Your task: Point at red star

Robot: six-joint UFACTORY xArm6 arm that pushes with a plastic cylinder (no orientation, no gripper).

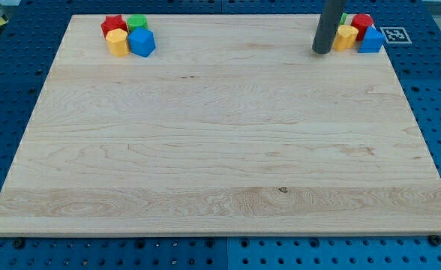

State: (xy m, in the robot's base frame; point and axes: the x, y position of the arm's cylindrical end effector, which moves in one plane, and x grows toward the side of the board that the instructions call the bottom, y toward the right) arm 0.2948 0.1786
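Note:
Two groups of blocks sit along the view's top edge of the wooden board [220, 150]. At the top left are a red block [113, 25] that looks star-shaped, a green block [137, 22], a yellow block [118, 43] and a blue block [142, 43], all touching. At the top right are a yellow block [346, 37], a red block [363, 23], a blue block [371, 41] and a sliver of a green block [343, 18] behind the rod. My tip [322, 52] rests just left of the right yellow block, far to the right of the left red block.
A black-and-white marker tag [394, 34] lies off the board's top right corner. The board rests on a blue perforated table [3, 90].

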